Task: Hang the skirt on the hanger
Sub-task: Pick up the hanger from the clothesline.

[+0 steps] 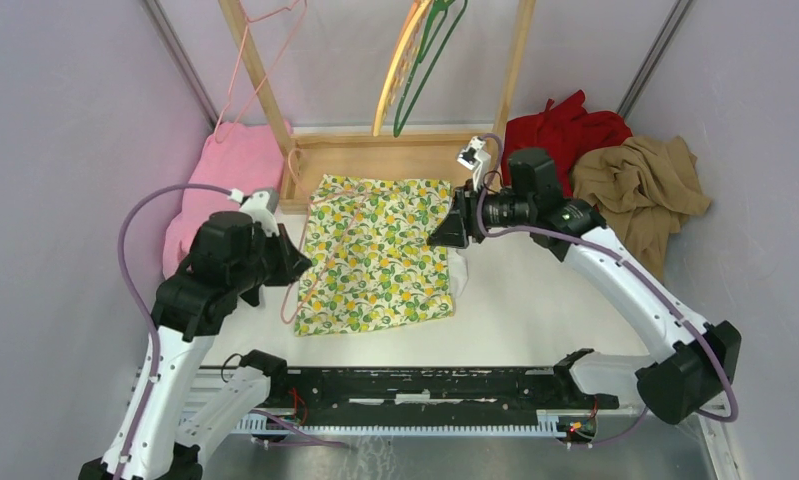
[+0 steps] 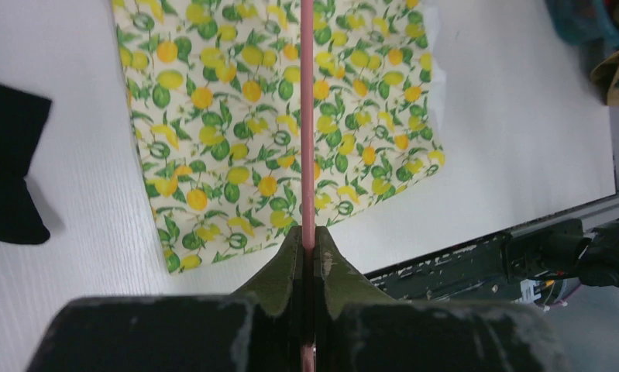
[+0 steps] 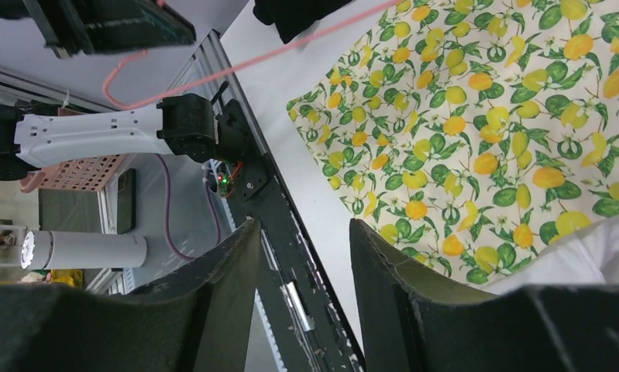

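Note:
The skirt (image 1: 380,255), cream with lemons and green leaves, lies flat in the middle of the white table. A thin pink hanger (image 1: 291,303) is held above its left side. My left gripper (image 1: 300,262) is shut on that wire; in the left wrist view the pink hanger (image 2: 307,116) runs straight out from between the closed left gripper (image 2: 307,232) across the skirt (image 2: 275,132). My right gripper (image 1: 445,235) hovers over the skirt's right edge. In the right wrist view this gripper (image 3: 304,226) is open and holds nothing, with the skirt (image 3: 484,132) beside it and the hanger (image 3: 236,68) beyond.
A wooden rack (image 1: 375,155) stands behind the skirt with a green hanger (image 1: 425,60), an orange-yellow hanger (image 1: 395,70) and another pink hanger (image 1: 265,60) on it. Pink cloth (image 1: 230,170) lies at left. Red (image 1: 565,125) and tan (image 1: 640,180) garments lie at back right.

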